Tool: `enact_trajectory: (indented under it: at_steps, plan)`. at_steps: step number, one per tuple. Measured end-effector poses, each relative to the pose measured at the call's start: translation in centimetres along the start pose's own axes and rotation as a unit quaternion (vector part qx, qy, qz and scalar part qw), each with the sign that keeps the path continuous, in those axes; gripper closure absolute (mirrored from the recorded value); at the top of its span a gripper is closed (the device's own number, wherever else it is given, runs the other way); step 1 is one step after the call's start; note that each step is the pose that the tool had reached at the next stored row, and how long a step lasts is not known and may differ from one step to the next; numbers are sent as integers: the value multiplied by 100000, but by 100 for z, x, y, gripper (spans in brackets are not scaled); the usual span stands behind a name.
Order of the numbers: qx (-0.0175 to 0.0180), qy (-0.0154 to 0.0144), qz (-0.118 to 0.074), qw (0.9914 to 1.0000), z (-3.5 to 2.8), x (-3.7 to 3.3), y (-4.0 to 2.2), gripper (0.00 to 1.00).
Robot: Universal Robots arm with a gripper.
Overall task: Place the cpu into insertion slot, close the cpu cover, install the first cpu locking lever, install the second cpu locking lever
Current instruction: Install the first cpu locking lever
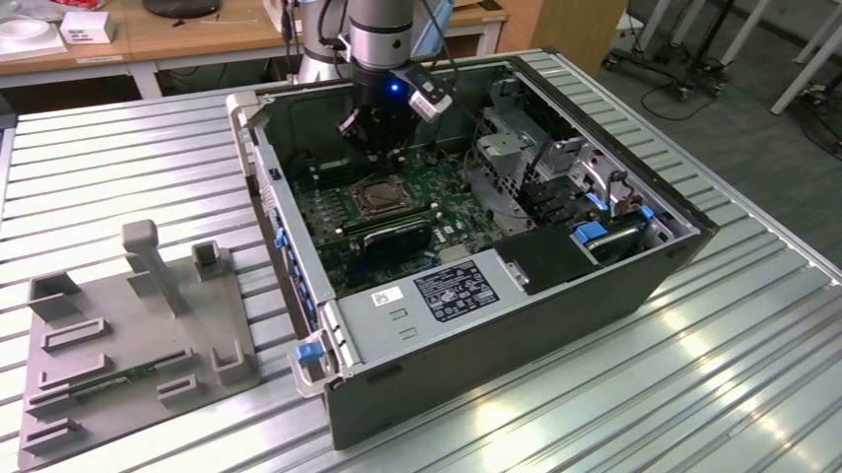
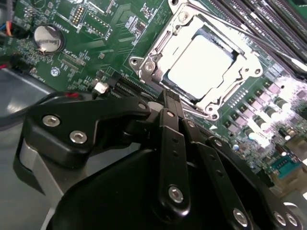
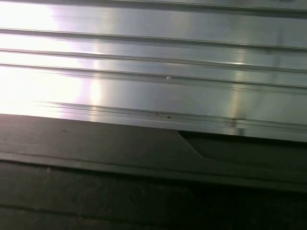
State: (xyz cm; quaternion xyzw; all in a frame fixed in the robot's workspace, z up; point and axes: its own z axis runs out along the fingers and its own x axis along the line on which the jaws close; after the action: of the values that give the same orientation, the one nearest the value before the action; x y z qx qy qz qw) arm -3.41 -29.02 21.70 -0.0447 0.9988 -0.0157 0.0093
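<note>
The cpu (image 2: 199, 64), a pale silver square, lies in the insertion slot (image 1: 373, 198) on the green board inside the open computer case. The silver cpu cover (image 2: 163, 44) lies flat around it, and the chip's top shows through its window. A thin metal lever rod (image 2: 249, 36) runs along the socket's far side. My gripper (image 2: 168, 98) hangs just above the board beside the socket with its black fingers drawn together on nothing. In the exterior view the gripper (image 1: 379, 146) sits just behind the socket.
Long black memory slots (image 1: 394, 229) flank the socket. A white-labelled grey box (image 1: 455, 288) and a drive cage (image 1: 526, 148) crowd the case. A coin battery (image 2: 48, 38) sits on the board. A grey fixture (image 1: 132, 325) stands on the ribbed metal table (image 3: 153, 57).
</note>
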Motion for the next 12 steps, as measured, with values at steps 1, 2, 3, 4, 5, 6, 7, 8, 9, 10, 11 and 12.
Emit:
enact_trajectory:
  at_steps: [1,2,3,4,5,6,7,8,9,10,11,12]
  plan:
    - [-60,-5,3,100000,-17,0,2,89]
    - [-220,-21,5,100000,-23,0,3,89]
    - [-534,-50,16,99999,-23,0,3,89]
    - [-968,-88,29,99995,-23,0,4,89]
    - [-1448,-132,37,99989,-24,0,4,89]
    - [-2008,-186,48,99980,-23,-1,5,89]
    - [-2664,-238,63,99964,-24,-1,6,89]
    - [-3529,-318,78,99937,-23,0,7,89]
    - [-4352,-399,91,99904,-23,-1,7,89]
    - [-4716,-440,98,99888,-23,-1,7,89]
    - [-4720,-435,104,99888,-23,-1,7,89]
    - [-4722,-434,109,99887,-23,-1,6,89]
